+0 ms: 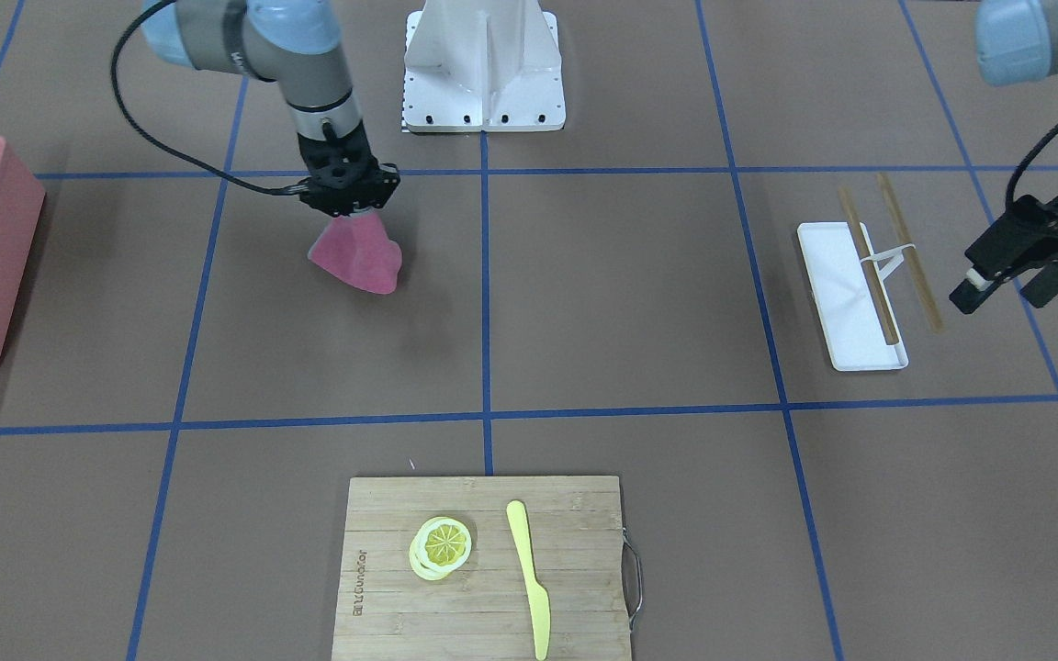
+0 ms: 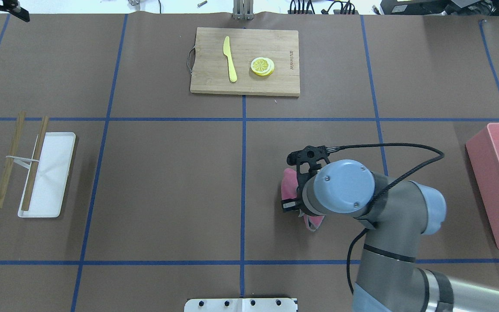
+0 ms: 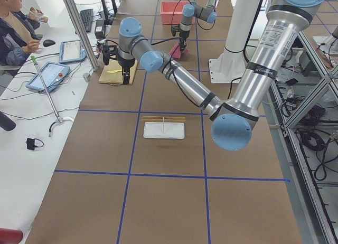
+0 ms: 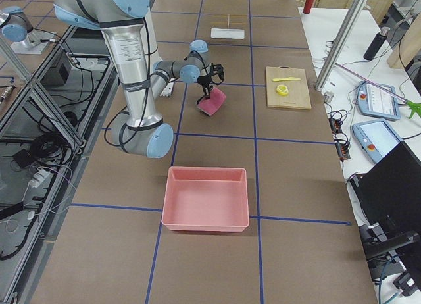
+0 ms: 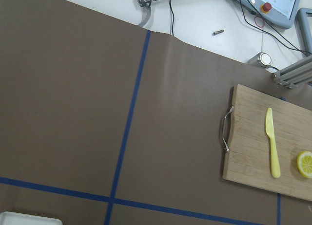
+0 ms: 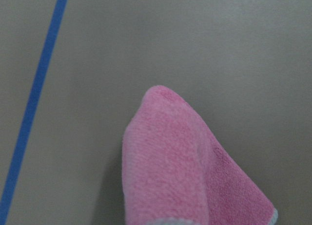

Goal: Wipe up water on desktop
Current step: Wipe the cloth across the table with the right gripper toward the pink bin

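Over the desktop, right jaws pinch a pink cloth, half hidden overhead

On the left of the left-end view you have a white bench holding tablets, a keyboard and a mouse. An aluminium post rises at its far edge. On the right, grey floor carries black cables beneath silver frame rails. Light is even, shadows soft.

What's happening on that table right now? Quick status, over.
Right gripper shut on pink cloth, low over desktop. Left gripper open, empty, off to the side. No water visible; nothing near the cloth.
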Action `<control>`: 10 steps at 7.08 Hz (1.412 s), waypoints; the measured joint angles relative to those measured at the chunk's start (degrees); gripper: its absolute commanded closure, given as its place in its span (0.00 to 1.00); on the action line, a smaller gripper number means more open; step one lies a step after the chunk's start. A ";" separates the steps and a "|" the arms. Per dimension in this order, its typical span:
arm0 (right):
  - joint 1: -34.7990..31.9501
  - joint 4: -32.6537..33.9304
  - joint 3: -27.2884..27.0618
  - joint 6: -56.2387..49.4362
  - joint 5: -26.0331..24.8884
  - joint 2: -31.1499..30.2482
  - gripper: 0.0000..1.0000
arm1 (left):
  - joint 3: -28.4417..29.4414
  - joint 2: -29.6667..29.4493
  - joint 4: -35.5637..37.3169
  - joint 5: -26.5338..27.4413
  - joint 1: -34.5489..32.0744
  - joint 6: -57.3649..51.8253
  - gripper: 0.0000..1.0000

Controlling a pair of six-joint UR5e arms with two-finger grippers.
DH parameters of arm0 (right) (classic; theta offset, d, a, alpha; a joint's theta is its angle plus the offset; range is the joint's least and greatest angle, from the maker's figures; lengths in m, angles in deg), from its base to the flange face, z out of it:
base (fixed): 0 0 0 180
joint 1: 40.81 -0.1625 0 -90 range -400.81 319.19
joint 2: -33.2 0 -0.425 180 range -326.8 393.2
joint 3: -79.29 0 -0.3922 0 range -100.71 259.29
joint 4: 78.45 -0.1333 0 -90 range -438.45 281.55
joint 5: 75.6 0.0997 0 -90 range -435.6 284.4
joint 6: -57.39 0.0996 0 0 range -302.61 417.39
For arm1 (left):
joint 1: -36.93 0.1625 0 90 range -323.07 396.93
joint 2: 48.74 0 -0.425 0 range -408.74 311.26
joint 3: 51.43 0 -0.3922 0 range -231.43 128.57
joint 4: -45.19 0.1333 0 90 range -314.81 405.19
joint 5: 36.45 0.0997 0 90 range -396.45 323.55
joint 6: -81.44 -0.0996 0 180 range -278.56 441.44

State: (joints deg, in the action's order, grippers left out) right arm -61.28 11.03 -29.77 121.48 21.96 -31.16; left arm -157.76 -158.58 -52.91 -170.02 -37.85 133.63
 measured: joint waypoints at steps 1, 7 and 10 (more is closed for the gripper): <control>0.25 0.84 1.79 0.84 -0.32 2.32 1.00 | 0.29 1.42 -0.01 -0.32 -0.95 -2.08 0.02; -16.26 1.31 -5.63 -19.23 12.22 -19.85 1.00 | 0.69 7.21 0.01 -0.56 -6.49 -13.23 0.02; -12.22 2.19 -3.66 -14.19 12.07 -13.67 1.00 | 0.68 8.12 0.01 -0.63 -6.53 -13.26 0.02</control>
State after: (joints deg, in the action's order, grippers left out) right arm -73.50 13.22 -33.43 107.29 34.03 -44.83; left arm -157.08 -150.47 -52.89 -170.65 -44.38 120.37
